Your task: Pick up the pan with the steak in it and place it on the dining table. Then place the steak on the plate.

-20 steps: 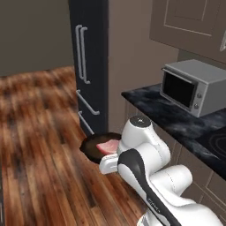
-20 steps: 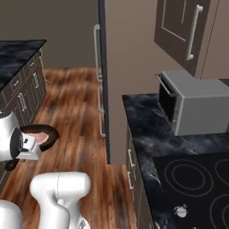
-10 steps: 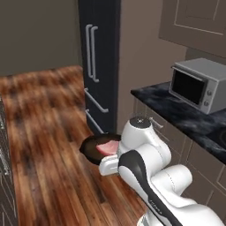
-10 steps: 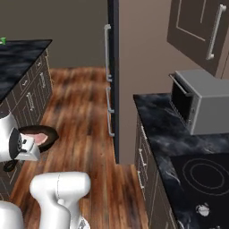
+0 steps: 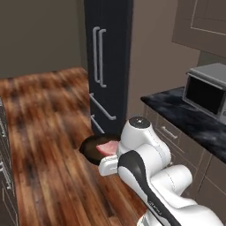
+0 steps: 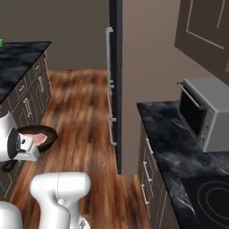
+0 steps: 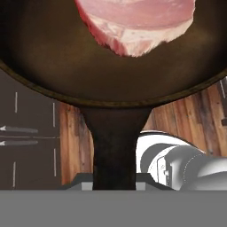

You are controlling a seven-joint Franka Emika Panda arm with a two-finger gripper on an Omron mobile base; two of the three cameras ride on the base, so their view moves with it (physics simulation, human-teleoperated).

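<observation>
The pan [image 5: 95,149] with the steak [image 5: 107,148] hangs over wood floor [image 5: 48,132], near the tall fridge [image 5: 108,66]; microwave [image 5: 207,90] well apart. Jaws' grip: closed on the pan's handle.

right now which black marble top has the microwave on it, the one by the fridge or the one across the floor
The counter just right of the tall dark fridge carries the grey microwave. The dining table across the wood floor has no microwave.

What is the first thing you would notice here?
The slab of raw pink steak lying in the round dark pan, carried in the air above the wooden floor beside the white robot arm. Behind it stands a tall dark fridge with silver handles.
</observation>
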